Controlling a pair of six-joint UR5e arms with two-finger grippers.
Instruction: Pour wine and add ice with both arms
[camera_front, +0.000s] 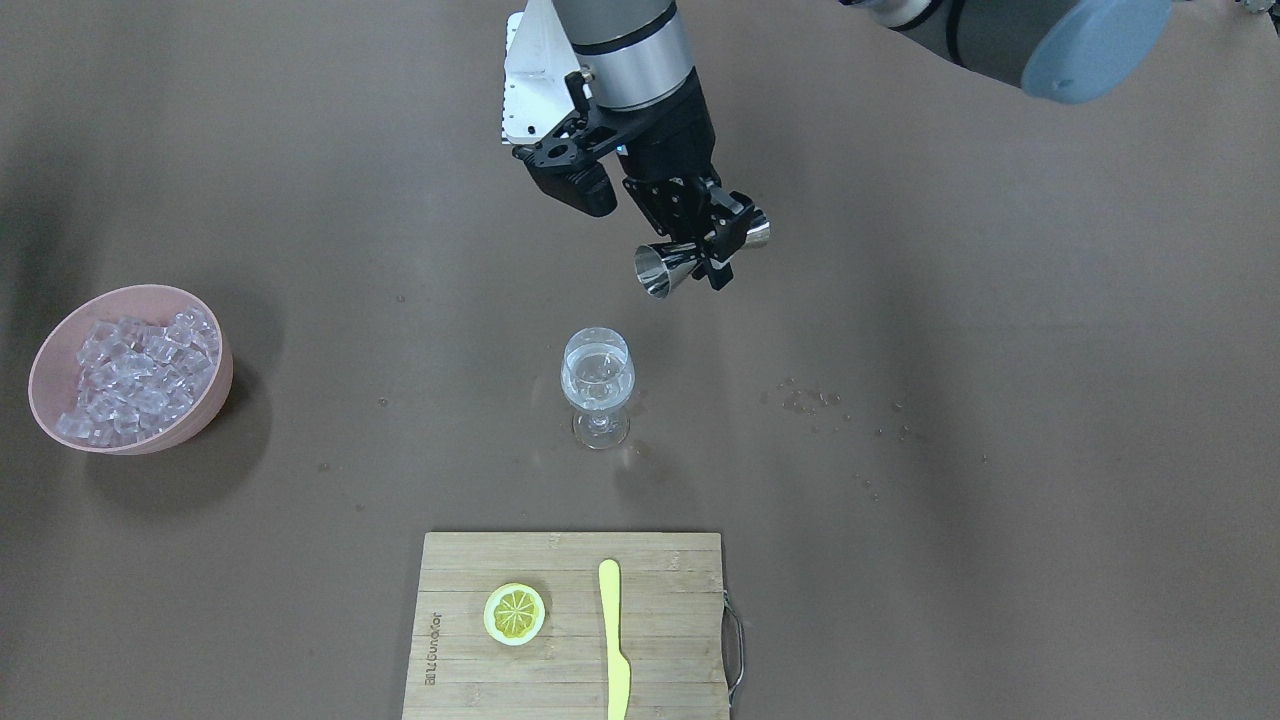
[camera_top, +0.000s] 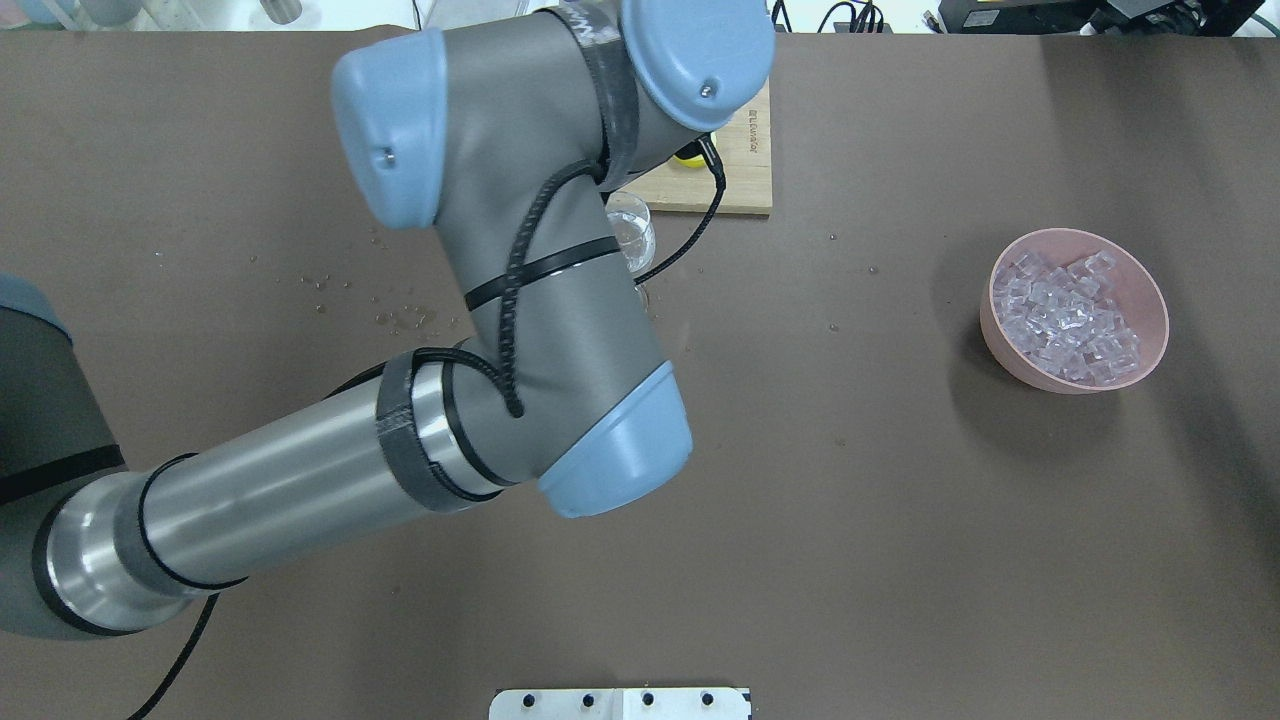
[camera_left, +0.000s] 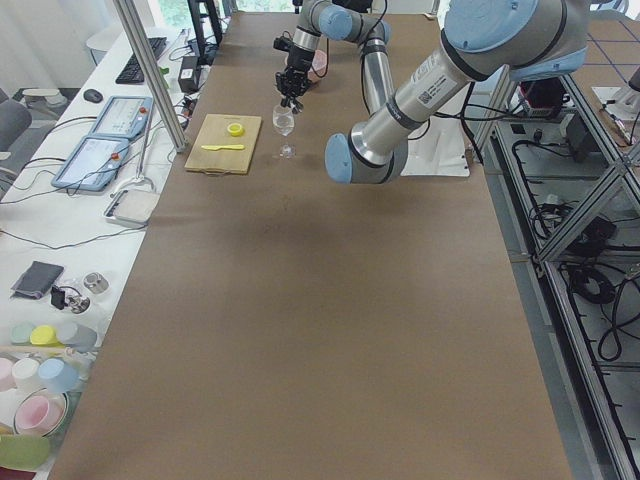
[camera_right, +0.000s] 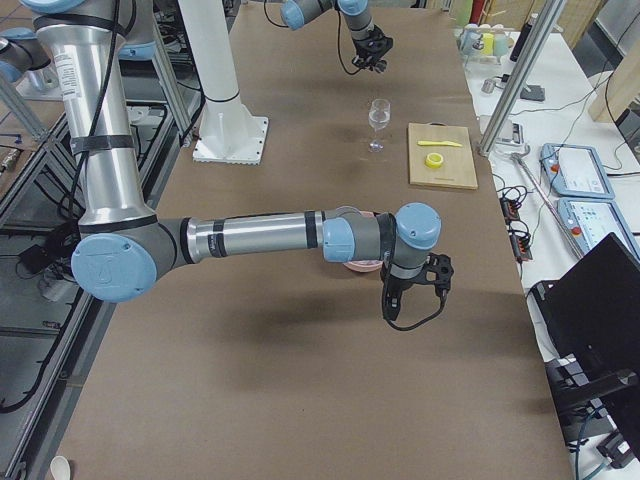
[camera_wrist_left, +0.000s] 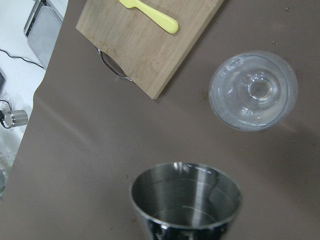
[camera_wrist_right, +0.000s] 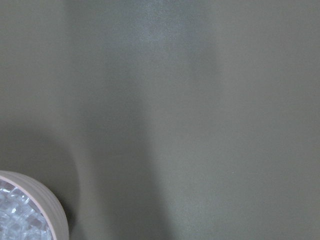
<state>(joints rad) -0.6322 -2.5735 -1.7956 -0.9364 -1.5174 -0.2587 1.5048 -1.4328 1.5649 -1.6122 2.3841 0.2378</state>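
Exterior front-facing view: we see the wine (camera_front: 597, 388) in the wine glass (camera_front: 600, 430), upright on the desk (camera_front: 950, 500) at frame centre. Above it in frame, the left end effector (camera_front: 722, 248) is clamped on a steel jigger (camera_front: 662, 268) lying sideways. Ice (camera_front: 135, 375) fills a pink bowl (camera_front: 218, 388) at left. The right end effector (camera_right: 438, 272) hangs near that bowl; we cannot tell how far open it is.

Front-facing view: taken from across worktop (camera_front: 900, 500), steeply down. Overhead view: taken from behind robot, partly blocked by left arm (camera_top: 500, 300). Side views: set far back at worktop ends. Left wrist view: aimed down, close over wine glass (camera_wrist_left: 253, 91) and cutting board (camera_wrist_left: 150, 45), both shared with front-facing view. Right wrist view: held near worktop; pink bowl (camera_wrist_right: 50, 205) shared with overhead view.
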